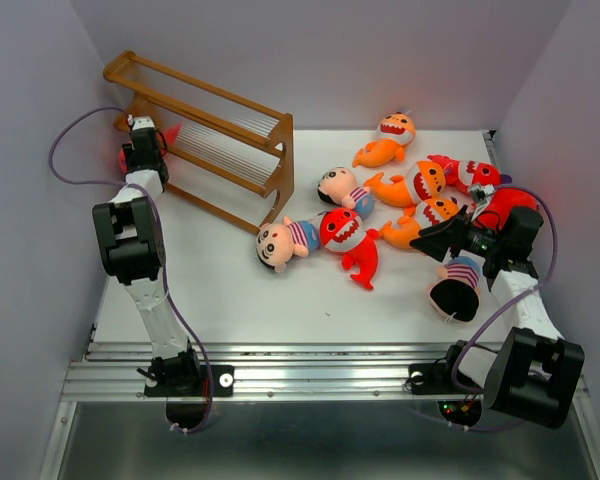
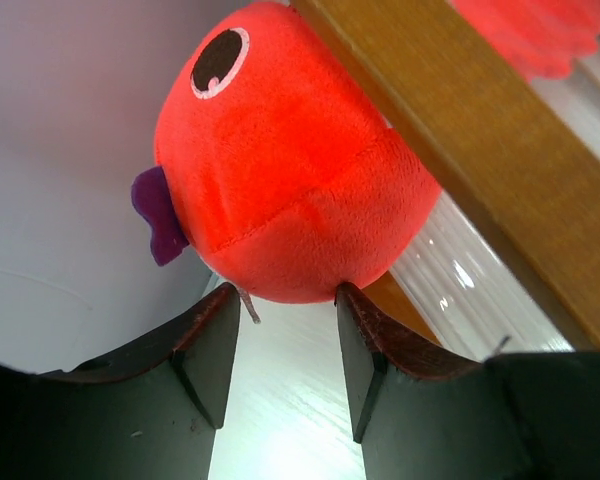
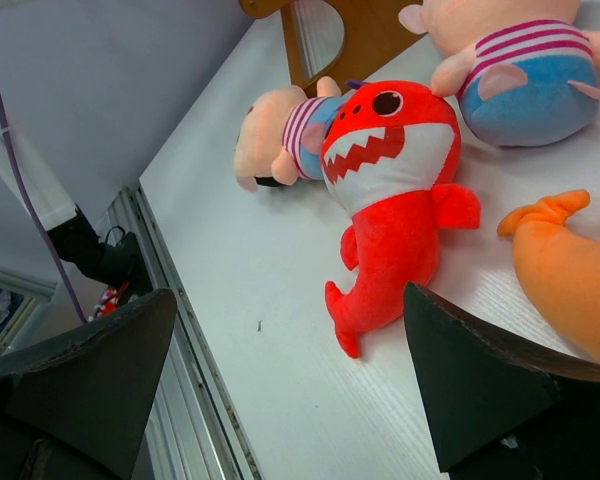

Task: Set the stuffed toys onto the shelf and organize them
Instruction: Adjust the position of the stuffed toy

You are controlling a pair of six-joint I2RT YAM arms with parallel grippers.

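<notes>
The brown wooden shelf [image 1: 220,145] stands at the back left. My left gripper [image 1: 143,135] is at its left end, jaws open, fingertips just touching the underside of a red shark [image 2: 280,150] that leans against a shelf rail [image 2: 480,160]; it shows in the top view [image 1: 171,130] too. My right gripper [image 1: 430,240] is open and empty, well above the table, over the toys. Ahead of it lie a red shark [image 3: 390,200] and a striped-shirt boy [image 3: 280,140]. Orange sharks [image 1: 410,185], another boy [image 1: 342,187] and a red shark [image 1: 460,172] lie at the right.
A boy toy [image 1: 458,290] lies face down next to the right arm. An orange shark [image 1: 385,140] lies near the back wall. Grey walls close in on both sides. The metal rail [image 1: 320,375] runs along the near table edge.
</notes>
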